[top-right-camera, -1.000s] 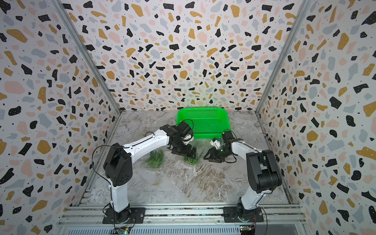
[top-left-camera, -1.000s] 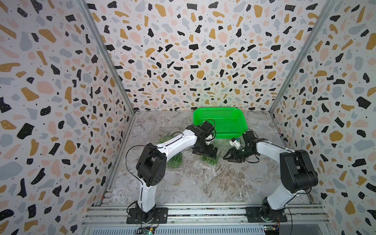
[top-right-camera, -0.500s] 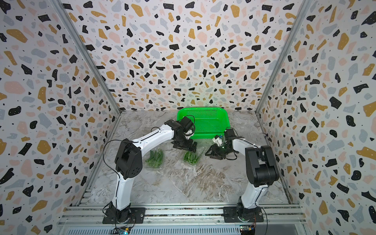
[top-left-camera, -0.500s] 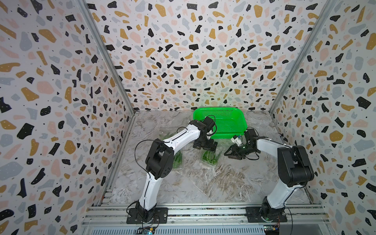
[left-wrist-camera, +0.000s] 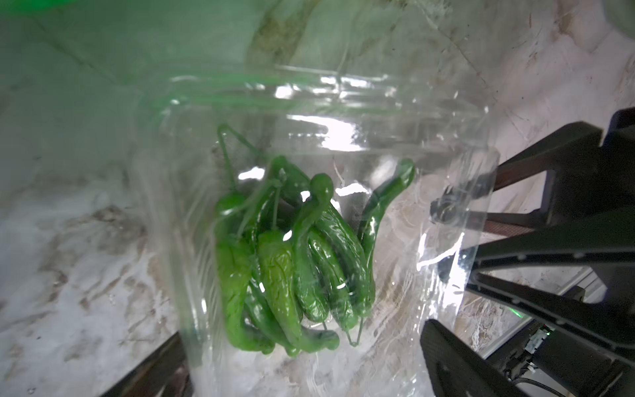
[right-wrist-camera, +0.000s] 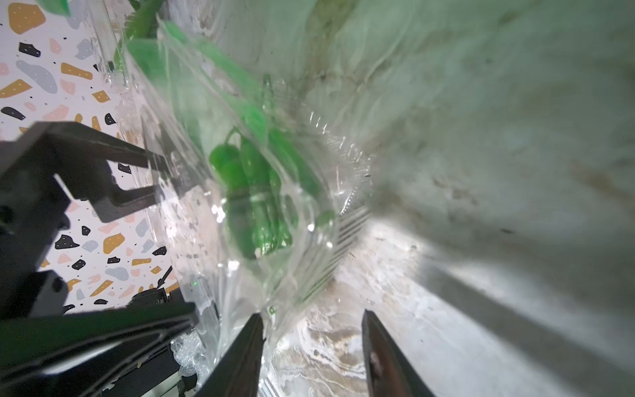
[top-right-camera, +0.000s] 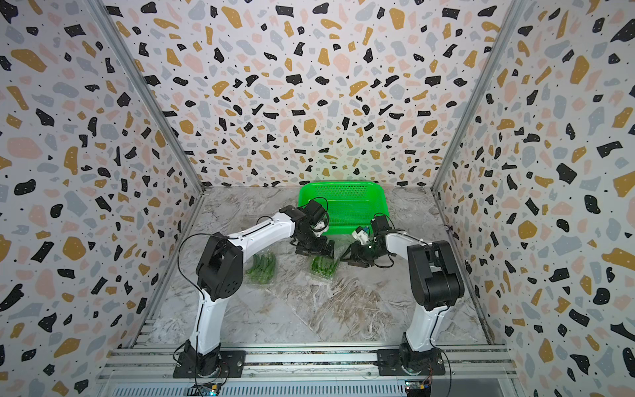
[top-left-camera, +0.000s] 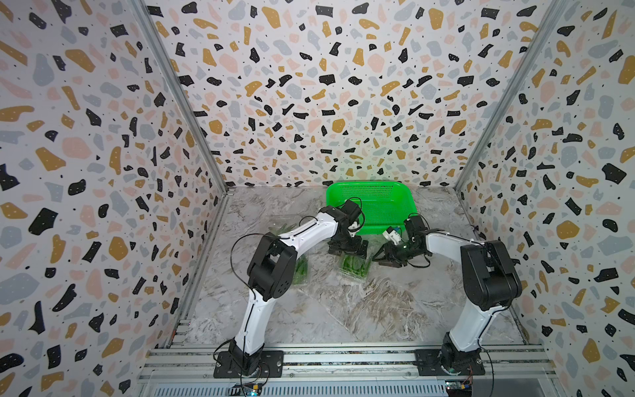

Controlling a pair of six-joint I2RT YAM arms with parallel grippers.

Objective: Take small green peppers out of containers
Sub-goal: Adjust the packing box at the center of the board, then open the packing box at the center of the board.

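Note:
A clear container (top-left-camera: 354,267) (top-right-camera: 322,265) of small green peppers (left-wrist-camera: 292,257) lies mid-table, in front of the basket. My left gripper (top-left-camera: 347,248) (left-wrist-camera: 305,343) hovers at its far end, open wide, with a finger on either side of the box. Whether the fingers (left-wrist-camera: 453,361) touch the plastic is unclear. The right gripper (top-left-camera: 391,257) (right-wrist-camera: 311,314) sits low at the box's right side, open. The edge of the clear plastic lies just inside one of its fingers (right-wrist-camera: 240,357), and bare table shows in the gap. The peppers (right-wrist-camera: 254,192) are all inside the box.
An empty bright green basket (top-left-camera: 378,206) (top-right-camera: 343,202) stands at the back. A second container of peppers (top-right-camera: 262,267) lies left of centre, half behind my left elbow (top-left-camera: 271,268). A third clear box (top-left-camera: 282,227) shows behind the left forearm. Walls close three sides.
The left elbow has swung to the right. The left gripper has drawn back from over the box toward the basket, uncovering the peppers. The right gripper has barely moved, its jaws a touch narrower.

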